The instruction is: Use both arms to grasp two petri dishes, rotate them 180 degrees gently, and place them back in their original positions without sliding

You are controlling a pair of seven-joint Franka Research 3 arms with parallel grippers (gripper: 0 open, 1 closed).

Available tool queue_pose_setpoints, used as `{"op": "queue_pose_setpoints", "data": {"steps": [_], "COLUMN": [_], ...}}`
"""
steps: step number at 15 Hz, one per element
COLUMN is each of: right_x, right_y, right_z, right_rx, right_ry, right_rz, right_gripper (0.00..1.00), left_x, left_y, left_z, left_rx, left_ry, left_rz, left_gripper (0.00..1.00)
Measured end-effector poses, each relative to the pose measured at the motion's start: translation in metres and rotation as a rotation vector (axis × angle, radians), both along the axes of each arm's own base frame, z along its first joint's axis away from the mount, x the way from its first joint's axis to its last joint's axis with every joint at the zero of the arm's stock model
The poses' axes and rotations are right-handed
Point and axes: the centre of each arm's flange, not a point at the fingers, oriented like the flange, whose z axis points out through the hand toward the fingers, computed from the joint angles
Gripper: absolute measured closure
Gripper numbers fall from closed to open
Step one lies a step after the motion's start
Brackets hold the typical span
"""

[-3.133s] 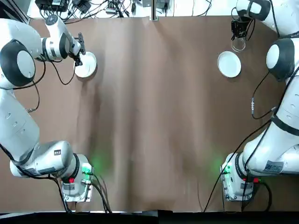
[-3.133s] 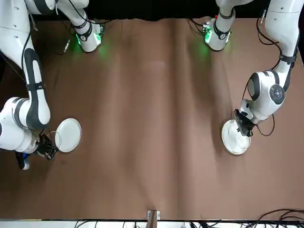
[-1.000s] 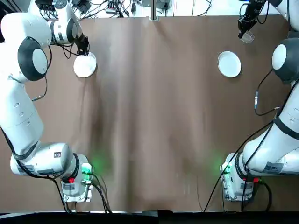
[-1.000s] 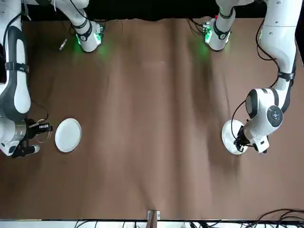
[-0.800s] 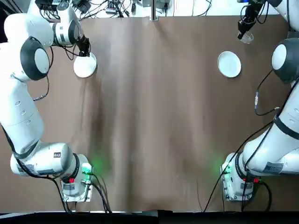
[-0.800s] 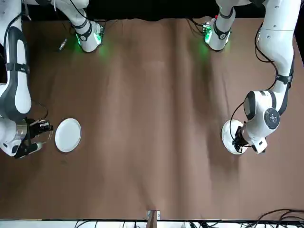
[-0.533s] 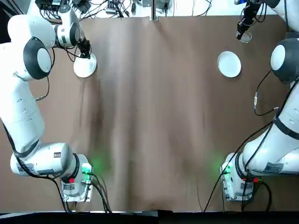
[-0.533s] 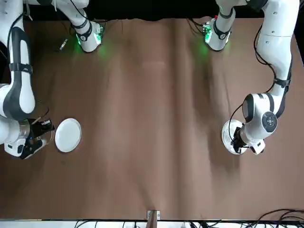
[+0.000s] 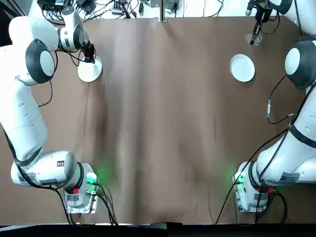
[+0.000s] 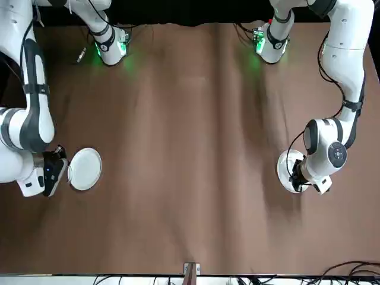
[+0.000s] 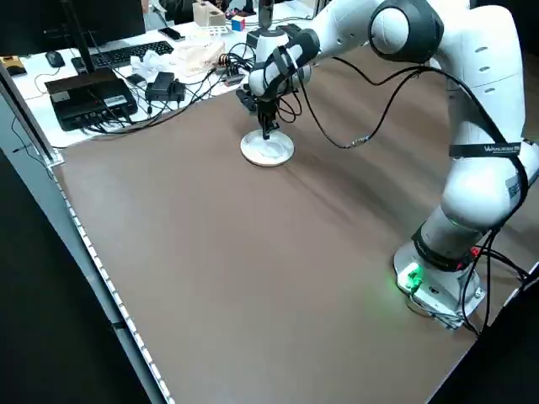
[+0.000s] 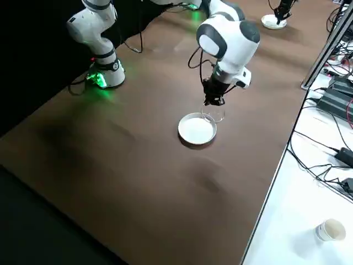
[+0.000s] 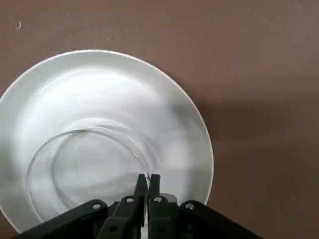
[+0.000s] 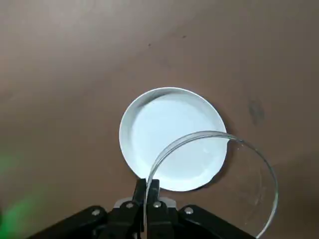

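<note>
My left gripper (image 9: 89, 55) (image 13: 148, 178) is shut on the rim of a clear petri dish (image 13: 87, 172). That dish hangs over a white round disc (image 9: 90, 70) (image 13: 104, 84) at the far left; I cannot tell if they touch. At the far right, my right gripper (image 9: 255, 35) (image 14: 148, 183) is shut on the rim of a second clear petri dish (image 14: 214, 184) (image 12: 214, 115). It holds the dish tilted, off the table, just beyond another white disc (image 9: 242, 67) (image 14: 169, 124).
Cables and electronics (image 9: 118, 7) lie past the table's far edge, and a small post (image 9: 161, 17) stands at its middle. Both arm bases (image 9: 81, 190) (image 9: 252, 191) glow green at the near edge. Brown tabletop (image 9: 163, 123) stretches between the discs.
The right wrist has turned, so its clear dish went from lying flat to nearly edge-on from above and moved higher. The left gripper turned a long way over its disc.
</note>
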Motion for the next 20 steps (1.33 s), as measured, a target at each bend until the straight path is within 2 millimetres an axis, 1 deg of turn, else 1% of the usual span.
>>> {"op": "queue_pose_setpoints", "data": {"steps": [2,4,6,7,10,14,16,17,20], "right_x": [-0.001,-0.001,-0.004,-0.007,-0.016,-0.028,-0.033,-0.035,-0.042], "right_y": [-0.004,-0.004,-0.004,-0.003,0.000,0.002,0.004,0.005,0.007], "right_z": [-0.002,-0.005,-0.021,-0.032,-0.057,-0.076,-0.084,-0.089,-0.106], "right_rx": [0.022,0.030,0.035,0.038,0.039,0.029,0.019,0.017,0.018], "right_ry": [0.000,-0.002,-0.012,-0.012,0.013,0.062,0.075,0.075,0.073], "right_rz": [0.080,0.155,0.217,0.234,0.259,0.283,0.297,0.301,0.307], "right_gripper": [0.96,0.96,0.96,0.96,0.96,0.96,0.96,0.96,0.96], "left_x": [-0.001,-0.001,-0.001,-0.001,0.000,0.002,0.005,0.007,0.010], "left_y": [0.005,0.006,0.005,0.005,0.001,-0.003,-0.006,-0.006,-0.004], "left_z": [-0.001,-0.002,-0.002,-0.002,-0.001,0.002,0.006,0.009,0.025], "left_rx": [0.001,0.001,0.000,0.000,-0.001,-0.001,0.000,0.002,0.008], "left_ry": [0.004,0.005,0.005,0.005,0.004,-0.004,-0.012,-0.020,-0.026], "left_rz": [0.005,0.006,0.005,0.004,-0.001,-0.007,-0.050,-0.113,-0.309], "left_gripper": [0.96,0.96,0.95,0.89,0.61,0.25,0.07,0.00,0.00]}}
